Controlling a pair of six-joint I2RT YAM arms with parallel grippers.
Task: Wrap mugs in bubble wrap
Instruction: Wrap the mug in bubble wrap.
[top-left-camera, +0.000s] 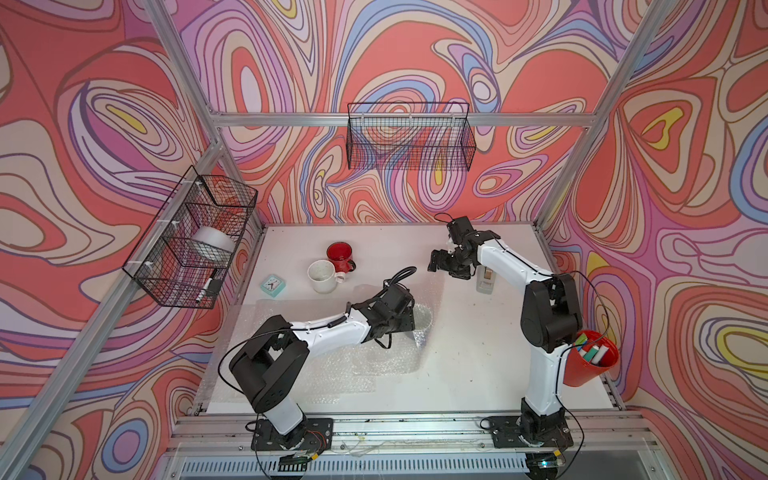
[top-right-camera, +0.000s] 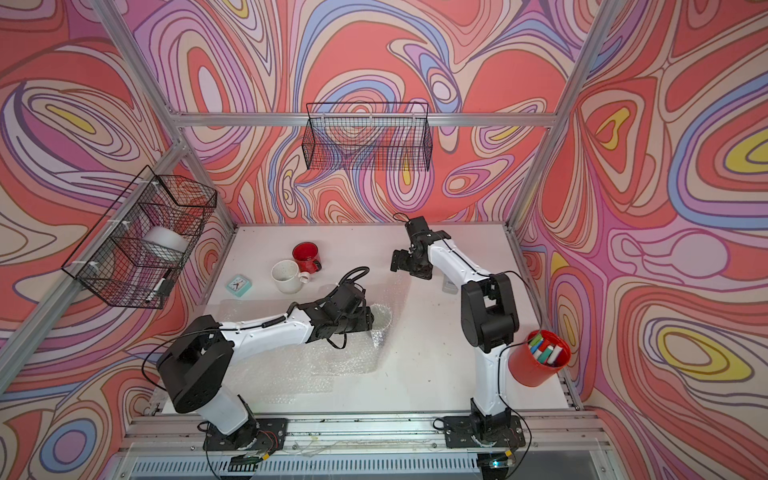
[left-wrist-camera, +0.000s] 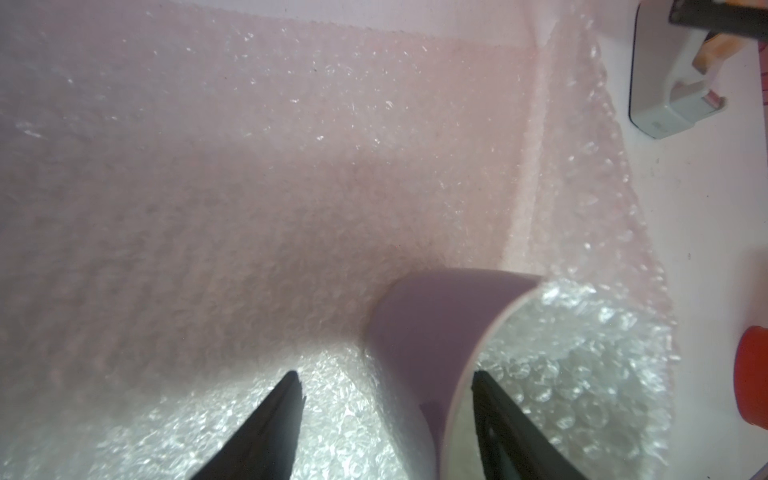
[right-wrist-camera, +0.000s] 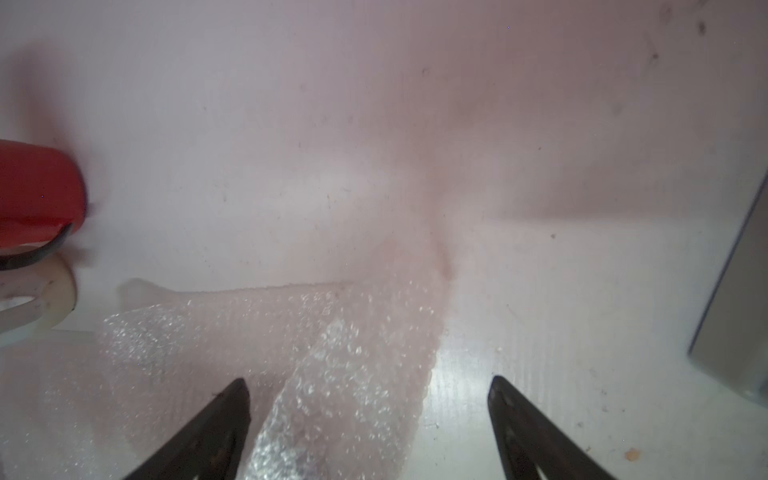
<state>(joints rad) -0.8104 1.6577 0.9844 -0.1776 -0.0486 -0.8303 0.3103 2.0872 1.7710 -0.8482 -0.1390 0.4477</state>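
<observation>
The left pincer (left-wrist-camera: 384, 378), spread, is straddling the wall of the lavender mug (left-wrist-camera: 415, 324) on the bubble wrap (left-wrist-camera: 249, 187); the right pincer (right-wrist-camera: 370, 380) is hovering spread, farther right.

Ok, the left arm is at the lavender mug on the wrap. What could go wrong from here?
1. The left gripper has its jaws astride the lavender mug wall, apparently without pinching it. A lift or roll now may let the mug slip.
2. The mug sits near the edge of the bubble wrap, so it could roll off onto the bare table.
3. The right gripper hovers open and holds nothing, so the loose wrap may unfold.
</observation>
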